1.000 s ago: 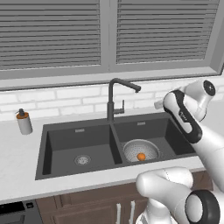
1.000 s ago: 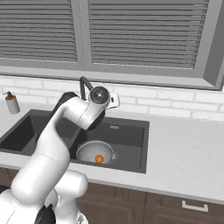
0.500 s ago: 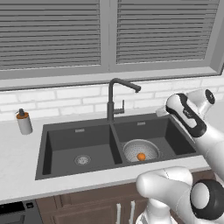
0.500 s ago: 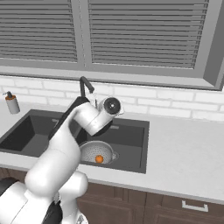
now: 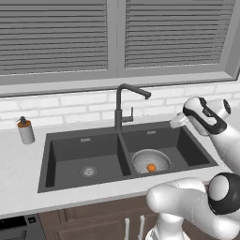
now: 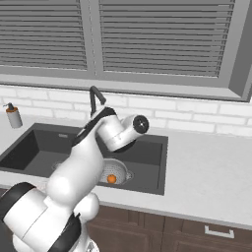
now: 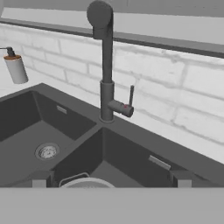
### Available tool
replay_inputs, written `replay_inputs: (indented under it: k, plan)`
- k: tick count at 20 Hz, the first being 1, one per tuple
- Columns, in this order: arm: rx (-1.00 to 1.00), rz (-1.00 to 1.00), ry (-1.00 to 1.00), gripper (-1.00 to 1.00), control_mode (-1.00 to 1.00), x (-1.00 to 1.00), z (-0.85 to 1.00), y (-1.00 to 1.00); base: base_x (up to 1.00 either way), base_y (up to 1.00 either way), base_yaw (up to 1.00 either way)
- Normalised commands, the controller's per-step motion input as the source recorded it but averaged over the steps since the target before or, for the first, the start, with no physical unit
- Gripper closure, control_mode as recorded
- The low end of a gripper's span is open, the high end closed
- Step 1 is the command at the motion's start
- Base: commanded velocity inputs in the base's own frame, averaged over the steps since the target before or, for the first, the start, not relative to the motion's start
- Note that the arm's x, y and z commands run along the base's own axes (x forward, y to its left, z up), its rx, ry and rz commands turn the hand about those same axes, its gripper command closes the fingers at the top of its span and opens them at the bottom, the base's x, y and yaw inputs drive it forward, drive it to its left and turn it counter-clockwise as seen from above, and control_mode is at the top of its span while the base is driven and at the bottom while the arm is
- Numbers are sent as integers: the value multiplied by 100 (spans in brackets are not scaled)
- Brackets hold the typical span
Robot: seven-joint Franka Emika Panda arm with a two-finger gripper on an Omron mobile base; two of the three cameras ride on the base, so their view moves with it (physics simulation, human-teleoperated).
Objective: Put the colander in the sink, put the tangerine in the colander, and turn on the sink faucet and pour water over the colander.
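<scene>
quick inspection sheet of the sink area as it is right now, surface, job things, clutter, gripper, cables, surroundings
surface: pale counter around the dark double-basin sink.
job's things: colander sits in the right basin; tangerine lies inside it. sink faucet stands behind the divider, spout toward the right basin, side lever upright; no water stream seen.
clutter: soap dispenser on the counter left of the sink.
grippers: gripper raised over the right basin's near side, facing the faucet, fingertips apart, holding nothing.
cables: nothing seen.
surroundings: white brick backsplash, window with closed blinds, brown cabinets below.
</scene>
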Motion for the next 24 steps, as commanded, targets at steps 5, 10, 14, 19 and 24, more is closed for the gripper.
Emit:
replay_inputs:
  k: [5, 10, 14, 19, 24]
  plan:
    - [0, 7, -3, -100, -100, 19, -21, 0, 0, 0, 0]
    - [1, 0, -1, -100, -100, 17, -16, 1, 0, 0, 0]
    - [6, 0, 0, -100, -100, 6, -2, 17, 0, 0, 0]
    - [11, 0, 0, -100, -100, 1, 0, 23, 0, 0, 0]
    - [11, 0, 0, -100, -100, 0, -6, 23, 0, 0, 0]
